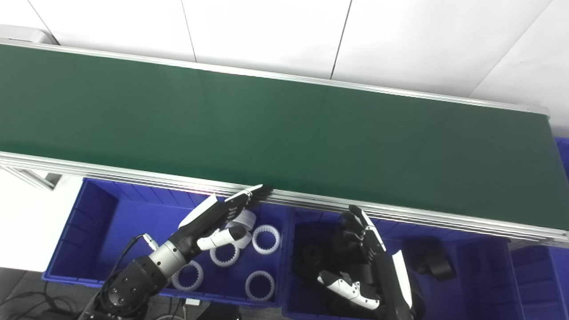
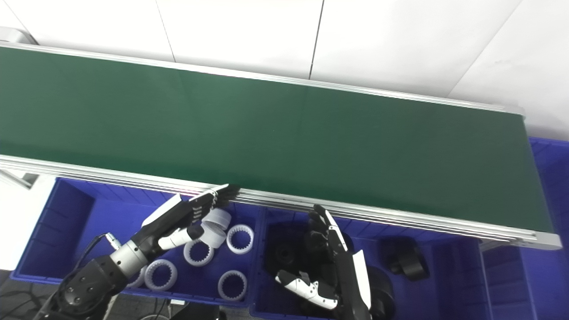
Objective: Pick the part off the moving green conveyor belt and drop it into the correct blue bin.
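Note:
The green conveyor belt (image 1: 284, 133) runs across the view with no part on it. My left hand (image 1: 222, 218) hovers open over the left blue bin (image 1: 102, 222), fingers stretched toward the belt's near rail. A white ring part (image 2: 216, 226) is just under its fingers, tilted, apparently loose above the other white rings (image 1: 266, 239). My right hand (image 1: 369, 262) is open and empty over the middle blue bin (image 1: 471, 271), which holds black parts (image 1: 433, 263).
The belt's aluminium rail (image 1: 400, 213) runs just above both bins. Another blue bin (image 1: 562, 151) shows at the right edge. White wall panels lie behind the belt. Cables hang at the lower left.

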